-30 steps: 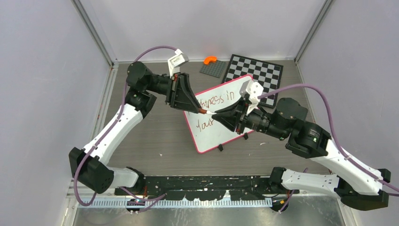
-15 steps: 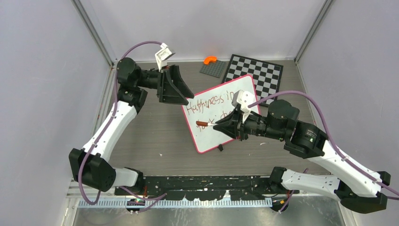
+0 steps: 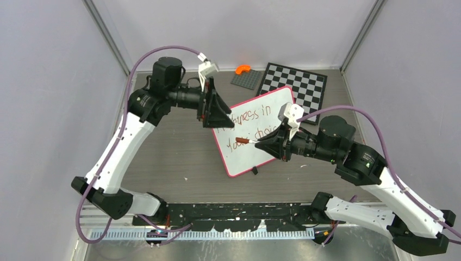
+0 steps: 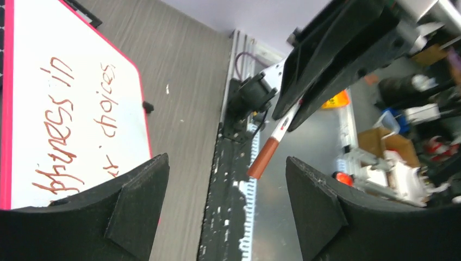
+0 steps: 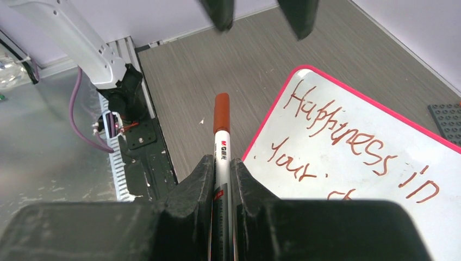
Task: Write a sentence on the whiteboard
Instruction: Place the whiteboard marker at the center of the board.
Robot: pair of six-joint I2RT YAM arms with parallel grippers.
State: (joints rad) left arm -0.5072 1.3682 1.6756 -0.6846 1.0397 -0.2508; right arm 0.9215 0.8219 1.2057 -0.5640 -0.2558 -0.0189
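- Lying flat and askew on the table [image 3: 179,152], the whiteboard [image 3: 261,155] carries the sentence [image 3: 251,122] in two red-brown lines. By its look, the writing seems finished.
- Over the whiteboard's lower left part hangs the marker [image 3: 244,141] with its brown cap on. The right gripper [image 3: 260,140] has its fingers closed tight on the barrel.
- The marker's long axis runs from those fingers toward the whiteboard's left edge, cap end leading. It points toward the left gripper [image 3: 224,122], which hovers above the whiteboard's upper left corner, fingers spread with nothing between them.
- The right arm has the pen, and the left arm is nearer the cap end. I judge that any handover, or a set-down beside the whiteboard, turns on that line.
- The left wrist view alone frames the marker [image 4: 277,138] in the gap between its own spread fingers [image 4: 136,212], and the word "choices" reads whole there.
- The right wrist view alone shows the pinch on the marker [image 5: 221,130] up close, and "Happiness" whole, which the top view half hides.
- At the whiteboard's far corner sits a chessboard [image 3: 296,80].
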